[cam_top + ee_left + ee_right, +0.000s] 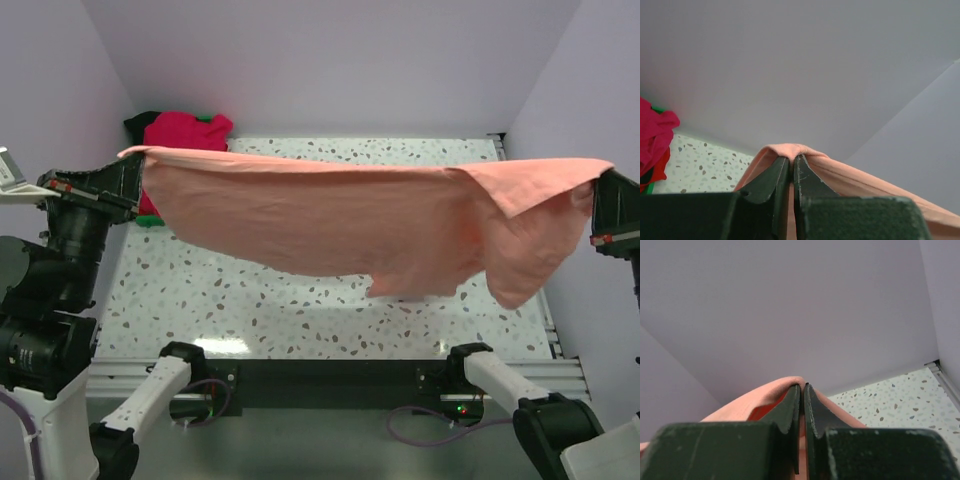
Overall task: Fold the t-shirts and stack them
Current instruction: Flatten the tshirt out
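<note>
Salmon-pink t-shirt [340, 225] hangs stretched above the table [250, 310], long axis L–R across it. Top edge is taut, body sags toward the table, prob. not touching. Left gripper [792, 160] is pinched tight on one end over the table's left side. Right gripper [803, 387] is clamped on the other end over its right side, w/ extra cloth drooping there. Shirt lies between both arms, neither nearer. Next move prob. releases it above the table. Magenta/red shirt pile [185, 130] sits at the table's far-left corner.

Salmon-pink t-shirt [330, 220]; magenta t-shirt [185, 130]; tbl [250, 300] white w/ dark speckles.
</note>
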